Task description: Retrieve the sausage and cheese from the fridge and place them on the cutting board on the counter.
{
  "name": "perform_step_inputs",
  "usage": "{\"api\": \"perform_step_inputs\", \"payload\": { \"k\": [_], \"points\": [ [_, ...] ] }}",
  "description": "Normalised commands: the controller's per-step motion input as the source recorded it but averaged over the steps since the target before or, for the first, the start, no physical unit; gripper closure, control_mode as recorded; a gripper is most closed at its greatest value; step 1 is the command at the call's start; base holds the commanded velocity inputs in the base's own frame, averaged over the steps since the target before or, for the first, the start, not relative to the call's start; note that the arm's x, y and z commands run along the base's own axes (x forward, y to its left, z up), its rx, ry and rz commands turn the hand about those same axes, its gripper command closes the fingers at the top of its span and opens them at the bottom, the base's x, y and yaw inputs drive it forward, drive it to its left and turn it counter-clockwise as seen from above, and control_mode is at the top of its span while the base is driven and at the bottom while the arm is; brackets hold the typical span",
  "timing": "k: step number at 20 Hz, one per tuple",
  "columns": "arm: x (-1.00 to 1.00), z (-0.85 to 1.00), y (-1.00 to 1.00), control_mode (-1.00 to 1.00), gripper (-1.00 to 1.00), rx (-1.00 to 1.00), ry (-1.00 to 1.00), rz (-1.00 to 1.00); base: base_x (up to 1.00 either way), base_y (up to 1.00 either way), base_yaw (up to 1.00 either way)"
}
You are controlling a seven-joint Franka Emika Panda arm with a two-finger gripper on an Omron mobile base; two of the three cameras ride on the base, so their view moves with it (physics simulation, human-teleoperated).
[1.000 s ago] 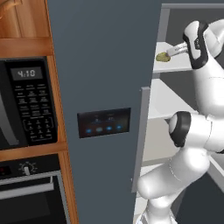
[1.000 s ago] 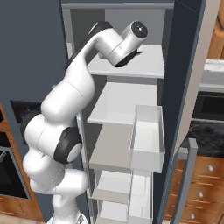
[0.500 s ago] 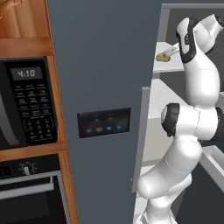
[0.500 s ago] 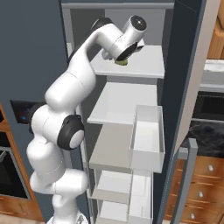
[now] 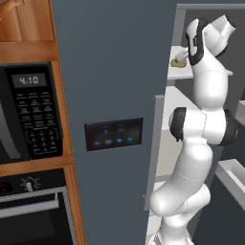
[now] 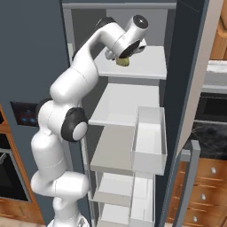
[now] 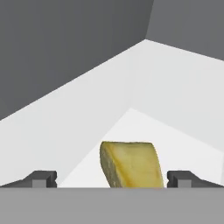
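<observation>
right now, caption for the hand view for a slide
Open gripper lined up on the cheese, which sits on a white fridge shelf between the two fingertips.

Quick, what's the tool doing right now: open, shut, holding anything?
Tool: open, holding nothing; its fingertips stand on either side of the cheese on the fridge shelf.

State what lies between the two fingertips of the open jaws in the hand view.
The cheese sits between the fingertips, resting on the white fridge shelf; the hand view shows it.

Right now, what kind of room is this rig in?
A home kitchen, rendered: an open fridge with white shelves and cheese on the top one, beside a built-in microwave and oven.
</observation>
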Motion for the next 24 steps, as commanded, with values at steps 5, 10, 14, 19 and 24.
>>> {"api": "perform_step_inputs", "payload": {
  "k": [5,10,14,19,24],
  "points": [
    [0.3,-0.02,-0.11,-1.0,-1.0,0.0,0.01,0.0,0.0,0.0,0.0],
    [0.1,-0.07,-0.05,-1.0,-1.0,0.0,0.05,0.0,0.0,0.0,0.0],
    [-0.05,-0.19,0.0,-1.0,-1.0,0.0,0.04,0.0,0.0,0.0,0.0],
    [0.0,-0.1,0.02,-1.0,-1.0,0.0,0.0,0.0,0.0,0.0,0.0],
    [-0.01,-0.21,0.13,-1.0,-1.0,0.0,0.0,0.01,0.0,0.0,0.0]
  ]
}}
